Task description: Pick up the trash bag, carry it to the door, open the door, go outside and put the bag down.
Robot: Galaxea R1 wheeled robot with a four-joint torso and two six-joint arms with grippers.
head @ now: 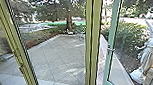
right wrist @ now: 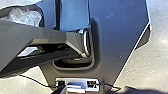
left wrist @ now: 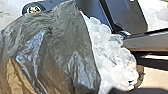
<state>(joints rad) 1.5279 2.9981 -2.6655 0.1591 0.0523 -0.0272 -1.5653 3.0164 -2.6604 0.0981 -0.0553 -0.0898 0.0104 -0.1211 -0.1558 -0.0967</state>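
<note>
We judge bulging grey-brown plastic trash bag (left wrist: 57, 50) light, limp, slippery; grip bunched rim. Spread or pinching: can't tell.

The head view's edge cuts off the statue (head: 148, 54) on its outer side, and the tree trunk (head: 68, 18) runs up out of the picture. The green-framed door (head: 113, 26) is cropped above and below, with its fitting (head: 110, 49) too blurred to make out. A yellow-green post (head: 93, 42) hides part of the paving (head: 55, 56) and planting; the small pale thing (head: 70, 33) by the trunk is too tiny to identify. In the left wrist view, the trash bag (left wrist: 57, 45) is cut off by the edge, its dark film covering some of the clear plastic (left wrist: 115, 57), and the round badge (left wrist: 33, 9) is unreadable.
</note>
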